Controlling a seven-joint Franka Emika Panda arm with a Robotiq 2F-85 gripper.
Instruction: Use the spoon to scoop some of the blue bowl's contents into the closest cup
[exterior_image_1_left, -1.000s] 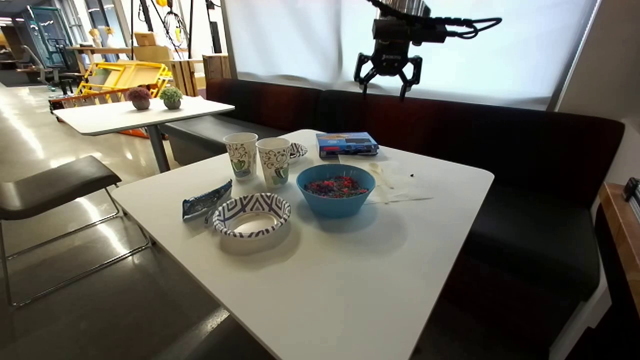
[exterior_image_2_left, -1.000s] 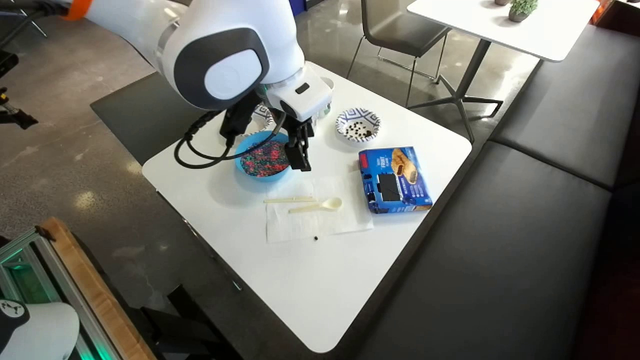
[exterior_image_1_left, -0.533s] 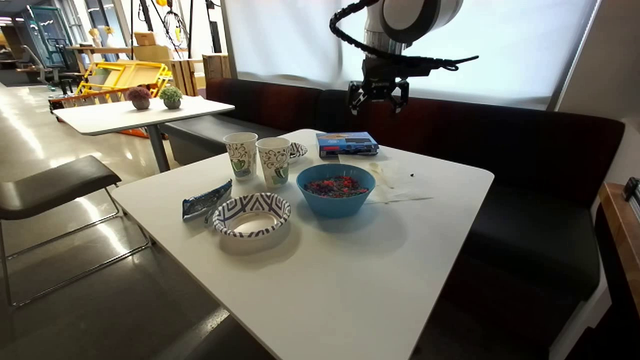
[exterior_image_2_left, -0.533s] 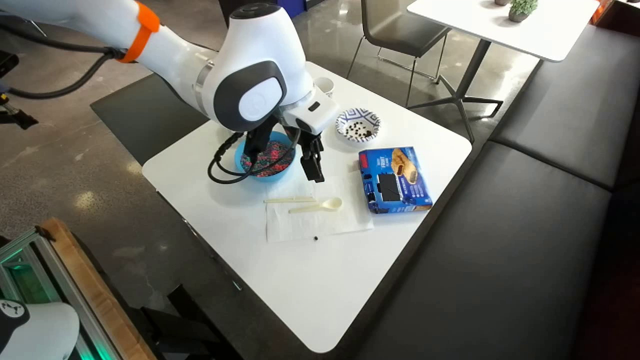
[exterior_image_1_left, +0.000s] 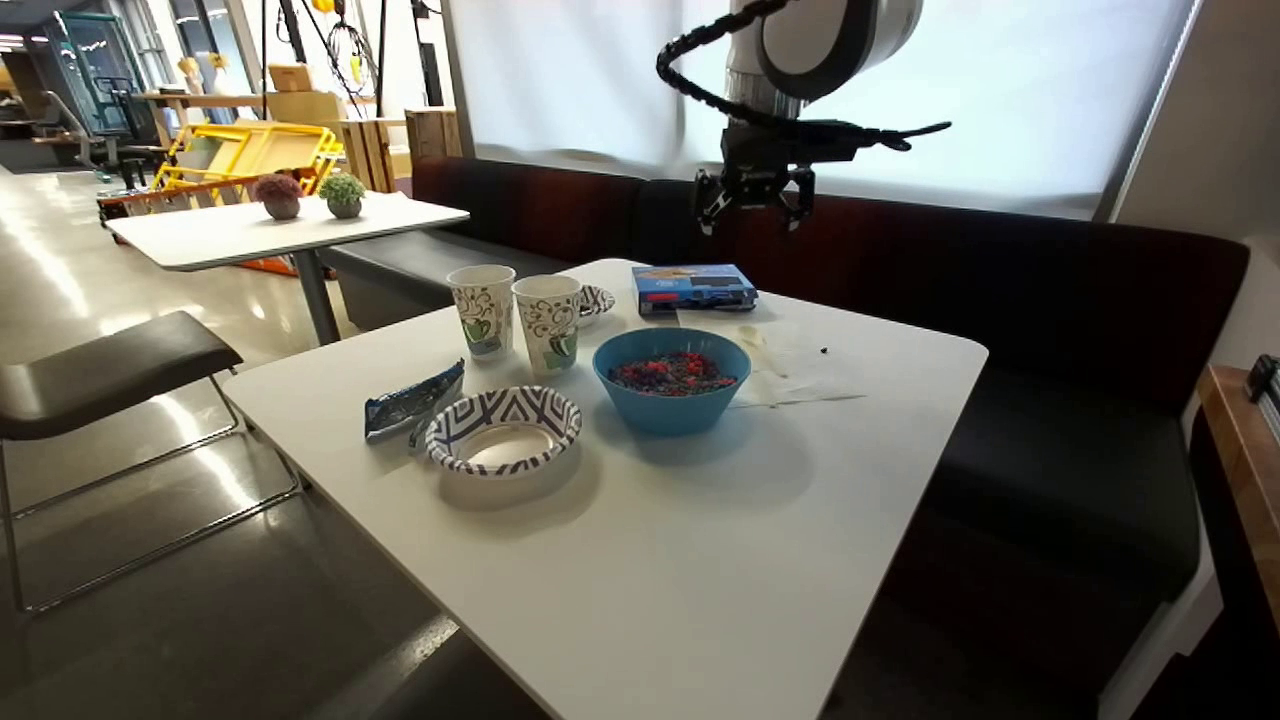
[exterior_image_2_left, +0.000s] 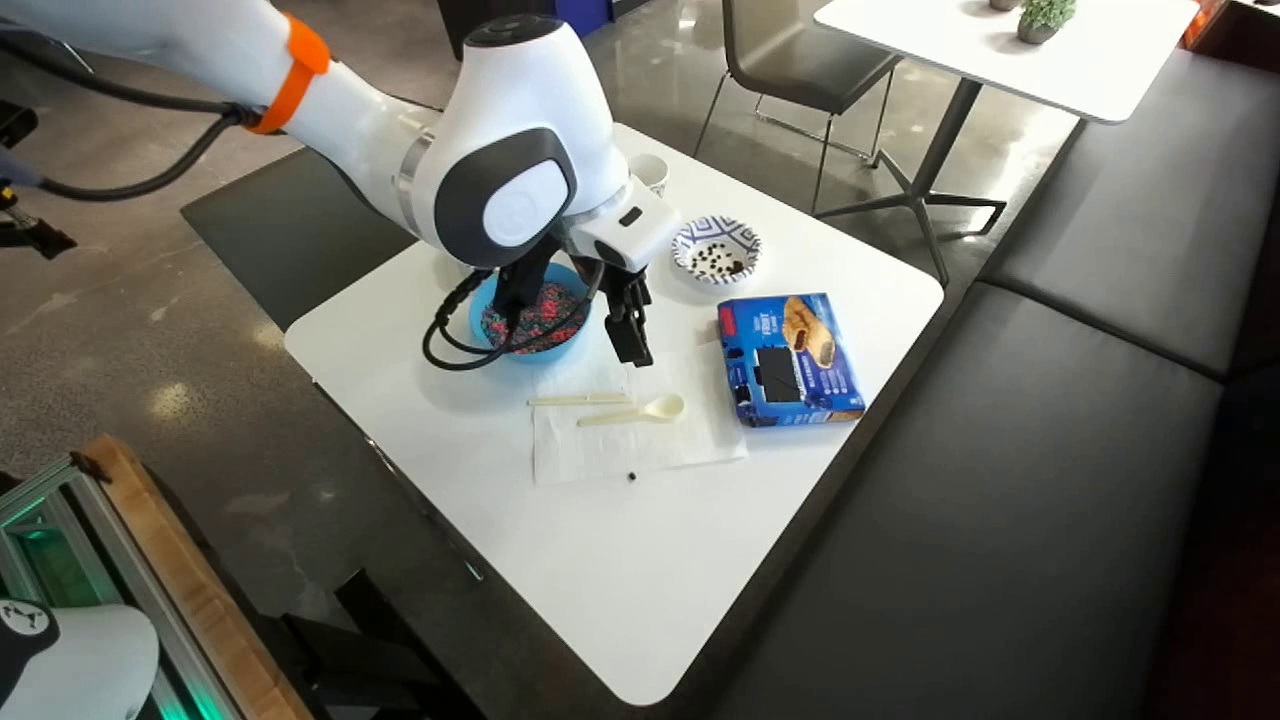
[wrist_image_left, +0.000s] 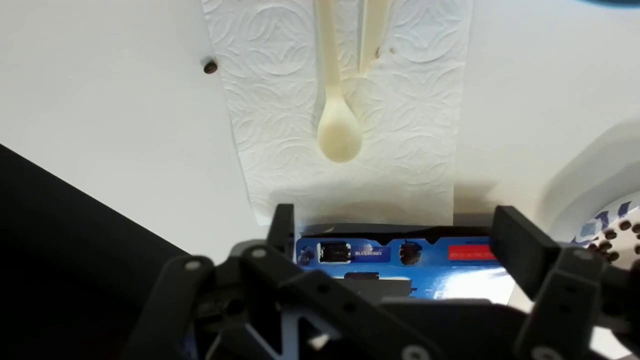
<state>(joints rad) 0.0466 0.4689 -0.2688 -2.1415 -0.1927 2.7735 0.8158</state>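
Lying on a white embossed paper napkin (wrist_image_left: 410, 150), the slim cream plastic-looking spoon (wrist_image_left: 333, 92) should prove light, stiff and slightly slippery; pinch it mid-handle. Higher up, apart, the black two-fingered gripper (exterior_image_1_left: 750, 227) stands wide and empty.

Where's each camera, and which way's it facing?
In an exterior view: near the white table, facing across the round blue bowl toward a dark bench; black gripper, some white arm show.
In an exterior view: higher, facing down at the table; gripper, more arm show.
Wrist view: on the arm, looking down at a slim pale spoon; black gripper fingers show.
Both exterior views share the bowl and blue cardboard box.
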